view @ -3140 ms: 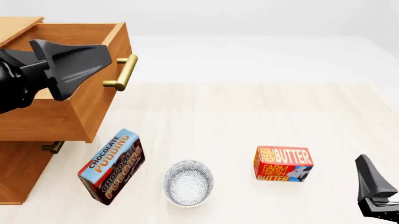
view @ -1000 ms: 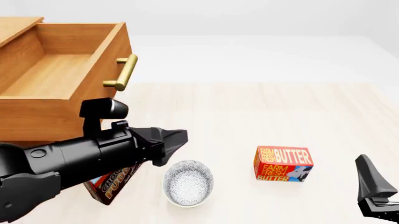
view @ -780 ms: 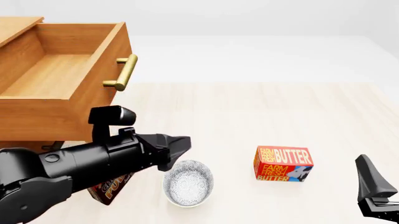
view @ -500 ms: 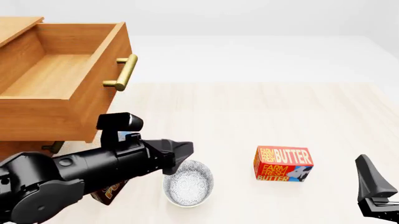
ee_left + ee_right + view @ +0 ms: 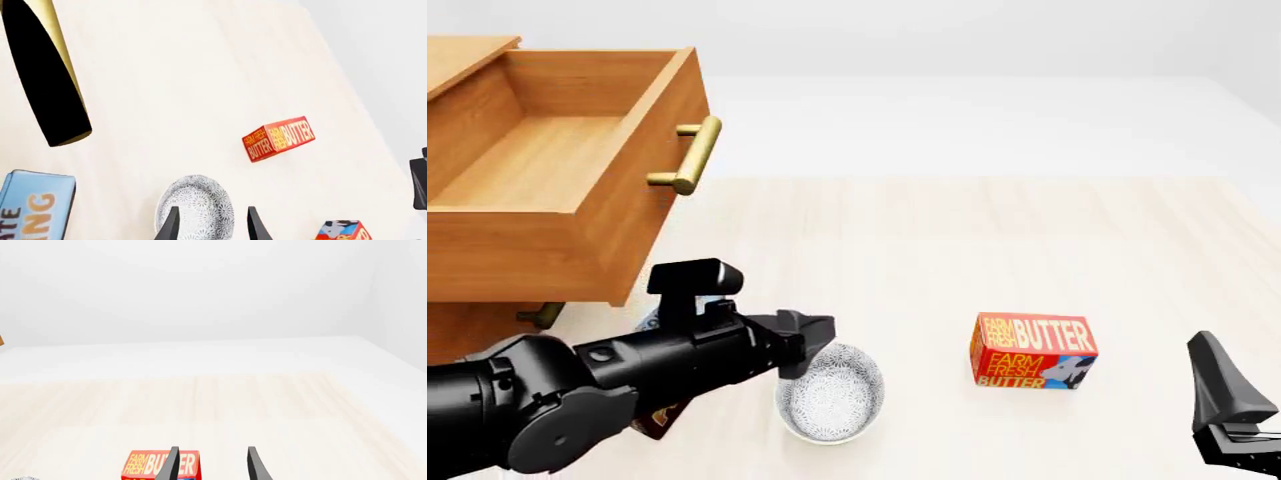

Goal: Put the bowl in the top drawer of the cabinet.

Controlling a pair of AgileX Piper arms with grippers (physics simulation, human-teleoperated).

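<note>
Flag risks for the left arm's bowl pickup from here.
1. The left tool is open, still short of the bowl rim; a thin rim pinch could slip or tip it.
2. The pudding box sits close beside the bowl and may get knocked.
3. The lift must clear the top drawer wall.

The left arm (image 5: 561, 385) is glossy black with rounded joints and a boxy block on top. Its tool (image 5: 811, 335) bears dark tapered fingers (image 5: 170, 226).

Rendering bright and evenly lit, soft diffuse light falling from above. Casting only faint shadows across the table (image 5: 961, 230). Staying sharp to every edge, showing no glare, blur or distortion.
</note>
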